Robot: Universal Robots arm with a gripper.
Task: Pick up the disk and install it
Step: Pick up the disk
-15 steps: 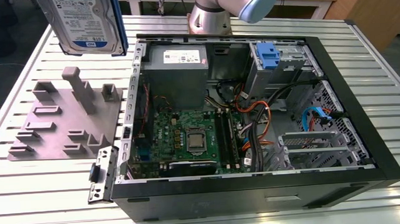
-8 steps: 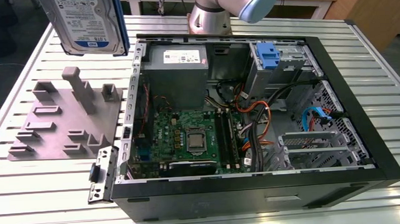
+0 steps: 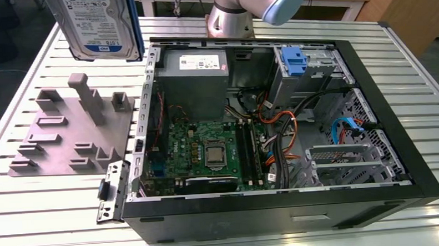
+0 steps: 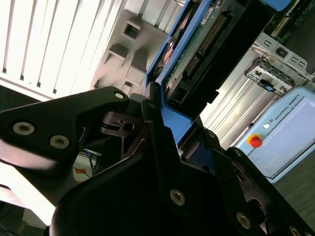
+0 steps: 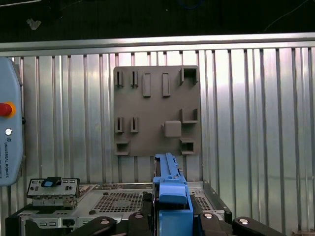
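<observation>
Disk (image 3: 100, 25) hangs high at the exterior view's left, fingers (image 4: 156, 132) clamped on its blue carrier (image 5: 171, 204); best held square to the drive bay (image 3: 317, 68).

The disk (image 3: 100, 25) runs off the top edge of the exterior view, its upper part cut away, and the arm (image 3: 233, 14) is cropped there too. In the second wrist view the black jaws cover the disk's near end; its label face is turned away.
</observation>
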